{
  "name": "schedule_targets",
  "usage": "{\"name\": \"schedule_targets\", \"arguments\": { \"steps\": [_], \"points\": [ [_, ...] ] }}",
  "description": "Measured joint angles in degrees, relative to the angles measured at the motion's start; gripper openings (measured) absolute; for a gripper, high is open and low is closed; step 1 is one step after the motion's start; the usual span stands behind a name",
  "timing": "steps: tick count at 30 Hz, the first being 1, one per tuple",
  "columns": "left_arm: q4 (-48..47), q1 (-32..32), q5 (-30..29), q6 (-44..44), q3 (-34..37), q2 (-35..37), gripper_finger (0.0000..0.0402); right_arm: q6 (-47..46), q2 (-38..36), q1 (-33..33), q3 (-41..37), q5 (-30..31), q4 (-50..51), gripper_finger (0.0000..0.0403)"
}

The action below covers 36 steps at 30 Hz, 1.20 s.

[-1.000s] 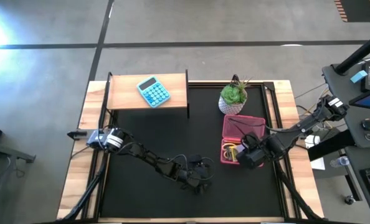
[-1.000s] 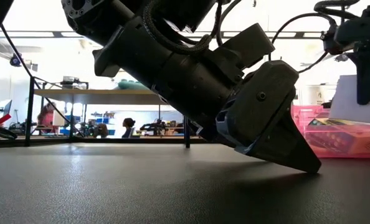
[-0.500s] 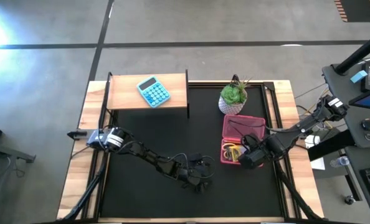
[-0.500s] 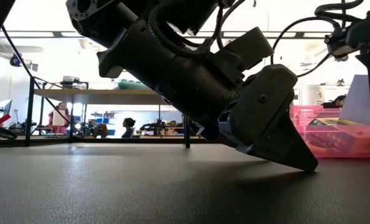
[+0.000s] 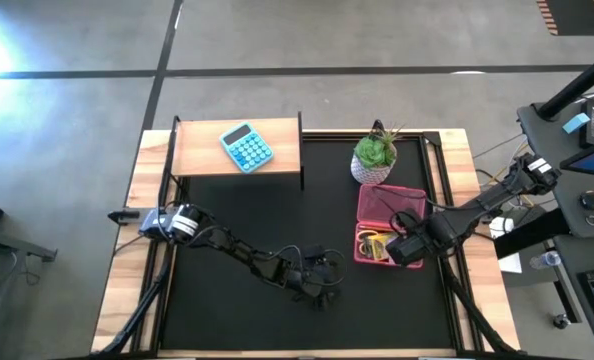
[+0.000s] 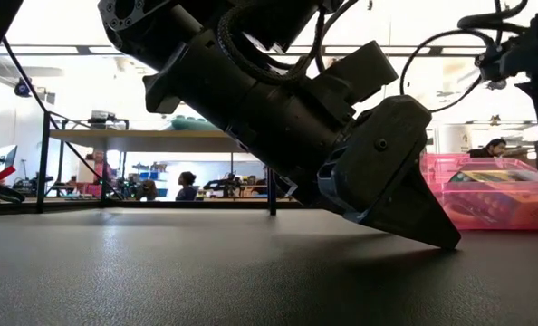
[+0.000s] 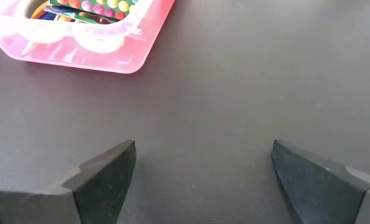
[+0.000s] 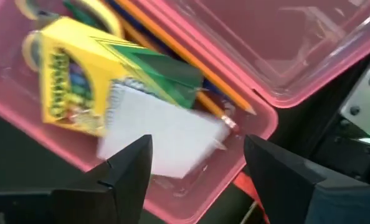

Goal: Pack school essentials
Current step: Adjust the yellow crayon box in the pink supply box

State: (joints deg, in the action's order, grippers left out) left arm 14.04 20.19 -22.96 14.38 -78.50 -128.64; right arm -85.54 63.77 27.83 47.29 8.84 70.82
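Note:
A pink box stands open at the right of the black mat, its lid folded toward the far edge. Inside lie a yellow-green crayon box, a pale notepad resting partly on it, and an orange pencil. My right gripper hangs open over the box's near end, pointing down, with nothing between its fingers. My left gripper is open, slanting down to the mat left of the box. Its fingers are wide apart and hold nothing.
A light-blue calculator lies on a wooden shelf at the far left. A green plant in a white pot stands just beyond the box. Bare mat lies between the shelf and my left arm. People sit in the room behind.
In the low view a pale sheet hung under my right gripper above the box. It no longer hangs there, and the notepad lies in the box. My right gripper has shifted slightly toward the table's right edge. My left arm has kept still.

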Motion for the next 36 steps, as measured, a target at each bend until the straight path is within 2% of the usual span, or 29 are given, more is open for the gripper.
{"name": "schedule_targets", "arguments": {
  "steps": [3,8,14,19,25,36],
  "points": [
    [0.0,-0.24,0.05,-0.16,0.02,0.02,0.0357,0.03,0.04,-0.02,1.11,0.37,-0.95,0.0246],
    [-1.43,-0.68,0.07,-0.11,0.02,0.48,0.0357,-3.44,0.07,-0.29,1.09,5.45,-3.35,0.0241],
    [-11.81,-1.87,-0.41,-0.5,0.15,4.5,0.0357,-2.88,0.07,-2.79,1.09,10.53,-3.73,0.0228],
    [-21.1,-2.85,-0.56,-0.64,0.36,9.68,0.0357,-2.83,0.07,-5.61,-0.06,10.71,-4.87,0.022],
    [-28.11,-3.87,-2.12,-0.27,0.66,18.32,0.0357,-2.98,0.24,-7.37,-3.32,8.58,-10.64,0.0219],
    [-27.67,-5.25,-6.83,-0.87,3.9,37.11,0.0357,-3.46,2.77,-7.5,-3.94,-0.4,-12.48,0.0219]
  ]
}}
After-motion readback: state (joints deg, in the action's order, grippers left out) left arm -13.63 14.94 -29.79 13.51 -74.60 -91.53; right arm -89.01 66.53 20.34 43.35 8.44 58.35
